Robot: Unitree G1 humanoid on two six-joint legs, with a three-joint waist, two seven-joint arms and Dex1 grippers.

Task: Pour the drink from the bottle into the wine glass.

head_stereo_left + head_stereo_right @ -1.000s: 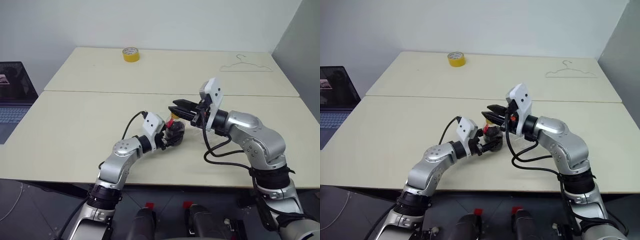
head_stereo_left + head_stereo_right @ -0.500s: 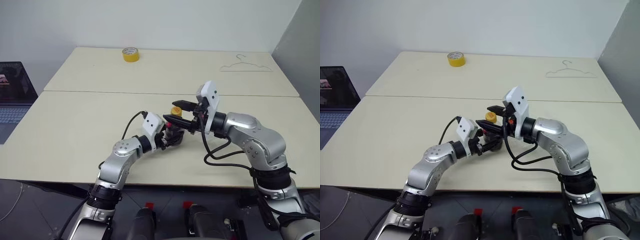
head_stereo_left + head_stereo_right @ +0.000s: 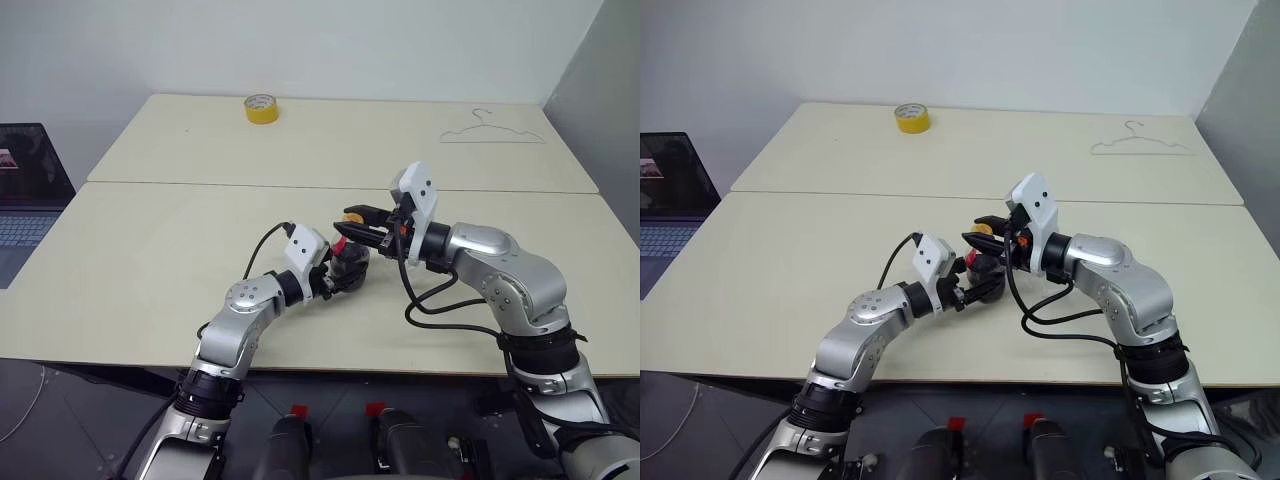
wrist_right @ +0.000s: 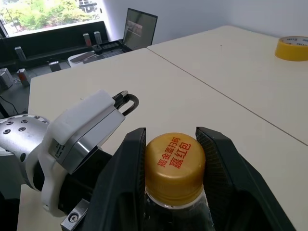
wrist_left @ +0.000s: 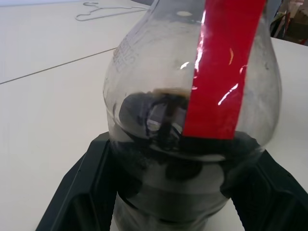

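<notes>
Clear glossy plastic bottle [image 5: 192,120], matt cream table [image 3: 150,250].

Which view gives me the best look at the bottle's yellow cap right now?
The right wrist view: the yellow cap sits close up between the right gripper's fingers, its printing readable. In the eye views it is a small yellow spot partly hidden by those fingers. The left wrist view shows the bottle's body.

We note a yellow tape roll [image 3: 262,108] and wire hanger [image 3: 492,131] at the worktop's [image 3: 150,250] far edge, laptop [image 3: 30,190] beside it.
</notes>
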